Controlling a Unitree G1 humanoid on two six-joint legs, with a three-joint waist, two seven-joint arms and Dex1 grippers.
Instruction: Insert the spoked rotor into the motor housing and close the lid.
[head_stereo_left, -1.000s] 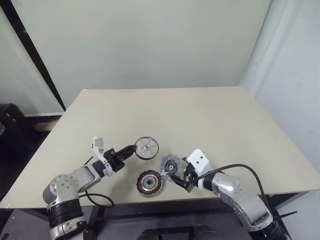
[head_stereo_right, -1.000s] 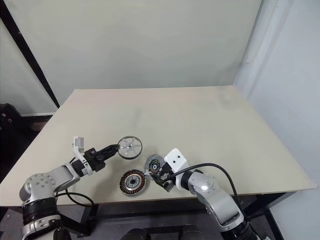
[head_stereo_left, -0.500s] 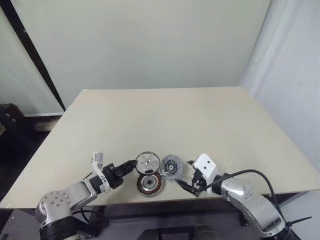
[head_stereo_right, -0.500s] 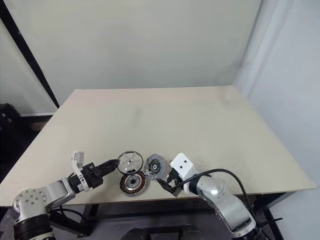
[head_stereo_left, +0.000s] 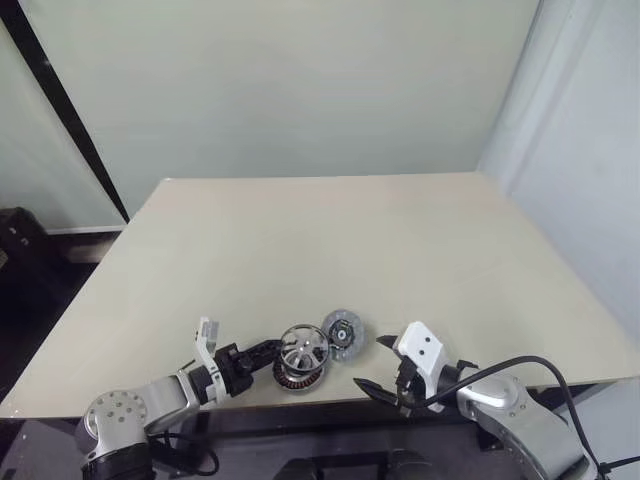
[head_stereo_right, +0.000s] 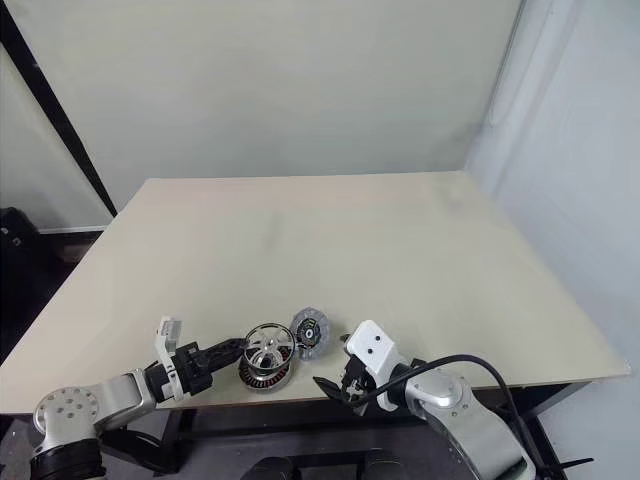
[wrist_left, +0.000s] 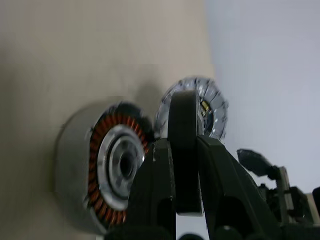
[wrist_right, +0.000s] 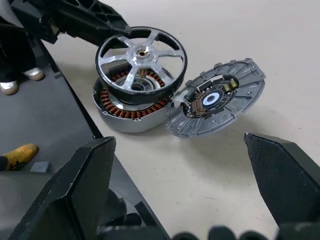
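— So, what's the left gripper (head_stereo_left: 268, 349) got?
— It's clamped on the spoked rotor (wrist_right: 141, 54), tilted just over the motor housing (wrist_right: 131, 109) near the table (head_stereo_left: 330, 250) edge.
— And beside it?
— The lid (wrist_right: 216, 97) leans on the housing; the right gripper (wrist_right: 186, 185) is spread wide, empty.

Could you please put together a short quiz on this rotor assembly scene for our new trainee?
1. True or false: the rotor already sits fully inside the housing.
2. Which gripper holds the rotor: A left, B right, C neither?
3. Fill in: the lid rests one edge on the ___ beside the housing, tilted.

Key
1. False: it hangs tilted just above the coils, pinched by its rim.
2. A; the right one stands open, holding nothing.
3. table.
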